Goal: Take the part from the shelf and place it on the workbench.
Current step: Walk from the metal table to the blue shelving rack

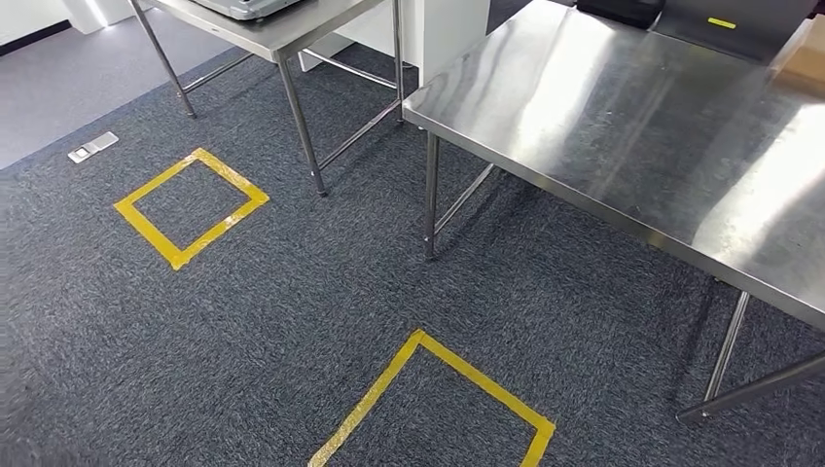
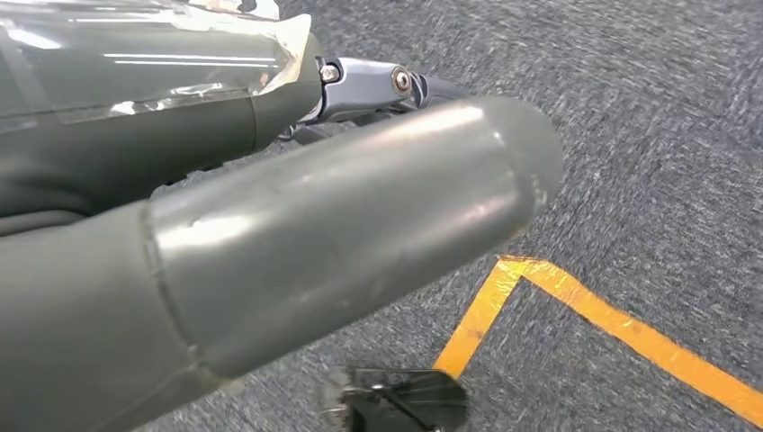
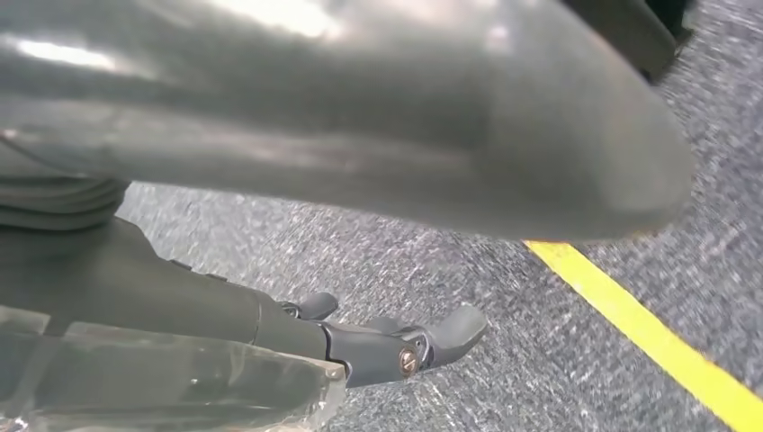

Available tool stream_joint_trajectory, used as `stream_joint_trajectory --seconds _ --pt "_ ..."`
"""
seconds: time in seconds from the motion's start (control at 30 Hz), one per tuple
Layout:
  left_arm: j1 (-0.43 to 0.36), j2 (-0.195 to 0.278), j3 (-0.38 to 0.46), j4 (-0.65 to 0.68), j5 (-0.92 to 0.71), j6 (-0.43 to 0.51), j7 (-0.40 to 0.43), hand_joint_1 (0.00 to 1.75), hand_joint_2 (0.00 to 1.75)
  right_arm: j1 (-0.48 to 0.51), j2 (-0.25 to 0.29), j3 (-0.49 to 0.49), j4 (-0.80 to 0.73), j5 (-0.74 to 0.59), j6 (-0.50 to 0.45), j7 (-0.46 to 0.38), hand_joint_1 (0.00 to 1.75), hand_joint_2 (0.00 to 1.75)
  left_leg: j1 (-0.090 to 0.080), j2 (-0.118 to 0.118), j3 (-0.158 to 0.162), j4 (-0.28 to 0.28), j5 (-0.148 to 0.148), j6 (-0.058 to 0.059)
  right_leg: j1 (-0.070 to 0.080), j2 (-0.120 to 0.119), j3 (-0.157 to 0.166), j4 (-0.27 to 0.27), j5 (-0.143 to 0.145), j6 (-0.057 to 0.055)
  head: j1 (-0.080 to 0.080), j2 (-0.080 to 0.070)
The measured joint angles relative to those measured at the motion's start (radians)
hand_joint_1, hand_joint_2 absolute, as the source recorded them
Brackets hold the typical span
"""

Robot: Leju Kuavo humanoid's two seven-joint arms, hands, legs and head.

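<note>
Steel, brushed and glaring with reflections: the workbench (image 1: 632,126), filling the right of the head view, its thin legs planted on dark grey carpet (image 1: 292,292). At its far edge, a black object (image 1: 623,10) cut off by the frame, and beside that a dark panel bearing a small yellow mark (image 1: 722,22). Further back on the left, a second steel table (image 1: 282,34) with a grey tray-like thing (image 1: 248,8) on top, only partly visible.

On the carpet, two squares outlined in yellow tape: a near square (image 1: 486,379) just in front of the workbench and running out of frame below, and a far square (image 1: 146,233) well to the left, by the second table's legs. Past the far square, a small pale floor plate (image 1: 93,147).

Left hand (image 2: 342,198) hanging above the carpet – thick grey thumb lying long across the wrist view, darker fingers (image 2: 360,90) stretched out behind it, nothing between them. Right hand (image 3: 360,108) likewise over carpet, fingers (image 3: 450,328) held apart from the thumb and gripping nothing (a strip of yellow tape running under each hand). Both views blurred.

Whereabouts of the part – cannot tell from these views.
</note>
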Motion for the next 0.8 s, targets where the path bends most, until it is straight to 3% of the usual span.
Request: stream_joint_trajectory --seconds 0.03,0.07,0.13,0.2,0.23,0.27,0.33,0.4,0.47,0.53,0.57,0.6,0.63,0.7,0.73,0.8 --pt "0.0 0.0 0.0 0.0 0.0 0.0 0.0 0.0 0.0 0.001 0.0 0.0 0.0 0.0 0.001 0.0 0.0 0.0 0.002 0.003 -0.02 0.047 -0.016 -0.003 0.002 -0.011 -0.001 0.0 0.0 0.0 0.0 0.0" --pt "0.001 -0.001 0.0 0.0 0.0 0.001 0.0 0.0 0.0 0.001 0.0 0.001 0.0 0.0 0.002 0.0 0.0 0.0 0.003 0.005 -0.024 0.062 -0.014 -0.004 0.003 -0.021 -0.001 0.0 -0.001 0.0 0.0 0.0" --pt "0.002 0.0 0.0 0.0 0.0 0.001 0.0 0.0 0.0 0.0 0.0 0.001 0.0 0.0 0.003 0.0 0.0 0.0 0.005 0.02 0.021 -0.015 0.035 -0.004 0.003 -0.038 0.001 0.001 -0.001 0.0 0.0 0.0" --pt "-0.002 -0.001 0.0 0.0 0.0 0.002 0.0 0.0 0.0 -0.001 0.001 0.001 0.0 -0.001 0.004 0.0 0.0 0.0 0.003 0.059 0.091 -0.146 0.082 0.001 0.008 -0.053 0.003 0.002 -0.005 0.004 0.0 0.0" --pt "-0.004 -0.001 0.0 0.0 0.0 0.002 0.0 0.0 0.0 -0.001 0.0 0.002 0.0 -0.001 0.004 0.0 0.0 0.0 0.0 0.072 0.11 -0.185 0.092 0.006 0.012 -0.06 0.003 0.002 -0.007 0.008 0.002 0.0" --pt "-0.005 -0.001 0.0 0.0 0.0 0.002 0.0 0.0 0.0 -0.001 0.0 0.002 0.0 -0.002 0.004 0.0 0.0 0.0 -0.004 0.077 0.118 -0.205 0.094 0.011 0.017 -0.067 0.003 0.002 -0.009 0.013 0.004 0.0" --pt "-0.005 -0.002 0.0 0.0 0.0 0.002 0.0 0.0 0.0 -0.003 0.0 0.003 0.0 -0.002 0.004 0.0 0.0 0.0 -0.01 0.058 0.114 -0.21 0.098 0.026 0.02 -0.079 0.003 0.002 -0.011 0.023 0.007 0.0" --pt "-0.004 -0.003 0.001 0.0 0.0 0.002 0.0 0.0 0.0 -0.004 0.0 0.004 0.0 -0.002 0.004 0.0 0.0 0.0 -0.01 0.041 0.116 -0.219 0.107 0.042 0.016 -0.054 -0.008 0.029 -0.03 0.031 0.008 0.0" --pt "-0.006 -0.004 0.001 0.0 0.0 0.002 0.0 0.0 0.0 -0.003 0.0 0.006 0.0 -0.002 0.004 0.0 0.0 0.0 -0.009 0.024 0.114 -0.223 0.114 0.055 0.011 -0.008 -0.055 0.129 -0.082 0.027 0.009 0.0" --pt "-0.008 -0.004 0.001 0.0 0.0 0.002 0.0 0.0 0.0 0.001 0.0 0.007 0.0 -0.001 0.004 0.0 0.0 0.0 -0.011 0.002 0.109 -0.222 0.116 0.06 0.01 0.011 -0.113 0.253 -0.13 0.023 0.01 0.0" --pt "-0.008 -0.004 0.001 0.0 0.0 0.002 0.0 0.0 0.0 0.003 0.0 0.008 0.0 0.0 0.004 0.0 0.0 0.0 -0.012 -0.01 0.108 -0.222 0.117 0.06 0.01 0.014 -0.126 0.279 -0.134 0.027 0.01 0.0" --pt "-0.007 -0.005 0.001 0.0 -0.001 0.002 0.0 0.0 0.0 0.004 0.0 0.009 0.0 0.0 0.004 0.0 0.0 0.0 -0.013 -0.022 0.108 -0.221 0.118 0.06 0.011 0.017 -0.121 0.27 -0.122 0.033 0.01 0.0" --pt "-0.005 -0.005 0.001 0.0 -0.002 0.002 0.0 0.0 0.0 0.004 -0.001 0.009 0.0 0.001 0.004 0.0 0.0 0.0 -0.013 -0.035 0.108 -0.221 0.119 0.059 0.011 0.021 -0.098 0.223 -0.097 0.041 0.01 0.0" --pt "-0.005 -0.005 0.001 0.0 -0.004 0.001 0.0 0.0 0.0 0.003 -0.002 0.01 0.0 0.0 0.005 0.0 0.0 0.0 -0.016 -0.056 0.108 -0.218 0.121 0.053 0.01 0.049 -0.035 0.085 -0.042 0.048 0.011 0.0" --pt "-0.005 -0.005 0.001 0.0 -0.004 0.001 -0.001 0.0 0.0 0.003 -0.002 0.01 0.0 -0.001 0.005 0.0 0.0 0.0 -0.017 -0.065 0.107 -0.217 0.121 0.049 0.01 0.061 -0.015 0.035 -0.025 0.046 0.011 0.0" --pt "-0.004 -0.005 0.001 0.0 -0.007 0.001 0.0 0.0 0.0 0.001 -0.003 0.01 0.0 -0.001 0.005 0.0 0.0 0.0 -0.02 -0.077 0.103 -0.216 0.124 0.039 0.015 0.066 -0.005 0.007 -0.016 0.034 0.01 0.0"
